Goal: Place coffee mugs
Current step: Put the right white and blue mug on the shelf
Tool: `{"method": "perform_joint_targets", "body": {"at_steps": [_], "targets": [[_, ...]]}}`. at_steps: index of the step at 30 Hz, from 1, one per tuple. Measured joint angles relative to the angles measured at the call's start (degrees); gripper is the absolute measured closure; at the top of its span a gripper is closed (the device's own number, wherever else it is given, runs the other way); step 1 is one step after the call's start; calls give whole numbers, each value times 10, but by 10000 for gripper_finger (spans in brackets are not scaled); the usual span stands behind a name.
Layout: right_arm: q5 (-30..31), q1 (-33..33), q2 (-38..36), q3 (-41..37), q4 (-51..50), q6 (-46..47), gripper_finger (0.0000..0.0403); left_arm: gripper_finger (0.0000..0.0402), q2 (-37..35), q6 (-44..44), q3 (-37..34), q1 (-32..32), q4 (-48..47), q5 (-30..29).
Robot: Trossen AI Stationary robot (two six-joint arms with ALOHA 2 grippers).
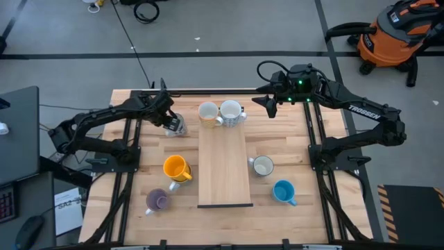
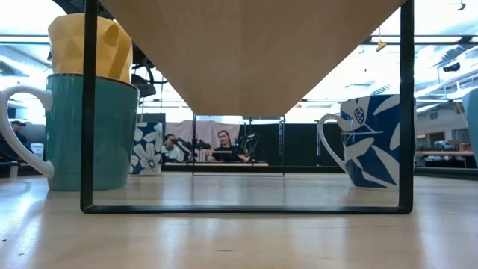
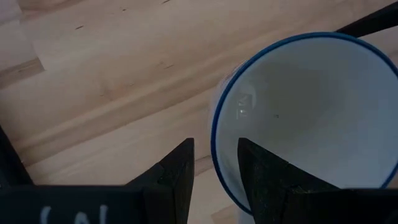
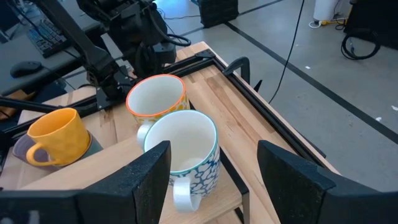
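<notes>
Straddling a white mug's rim at upper left, the left hand [image 1: 171, 122] is about to grip it, while the right hand [image 1: 271, 107] hovers part open at upper right beside two shelved mugs [image 1: 220, 113].

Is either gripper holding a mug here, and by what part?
Left gripper straddles a blue-rimmed white mug's rim wall but doesn't hold it yet. Right gripper holds nothing.

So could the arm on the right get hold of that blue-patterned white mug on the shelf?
Probably yes. The right gripper hangs open just behind the patterned mug, its fingers wide enough apart to straddle the cup's rim. The orange-rimmed mug touching its far side could crowd the grip.
</notes>
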Motion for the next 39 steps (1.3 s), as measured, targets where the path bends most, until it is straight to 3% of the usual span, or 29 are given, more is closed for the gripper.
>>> {"method": "perform_joint_targets", "body": {"at_steps": [6, 15, 22, 31, 34, 39], "targets": [[0, 0, 0, 0, 0, 0, 157, 292, 0, 4, 0, 0, 0, 0], [0, 0, 0, 0, 0, 0, 157, 364, -1, 10, 1, 2, 2, -4], [0, 0, 0, 0, 0, 0, 157, 376, 1, 136, 53, 16, -11, -15], [0, 0, 0, 0, -1, 0, 157, 371, 0, 390, 151, 22, -82, -12], [0, 0, 0, 0, -1, 0, 157, 372, 0, 363, 163, 22, -86, -11], [0, 0, 0, 0, -2, 0, 157, 371, 0, 230, 161, 22, -98, -11]]}}
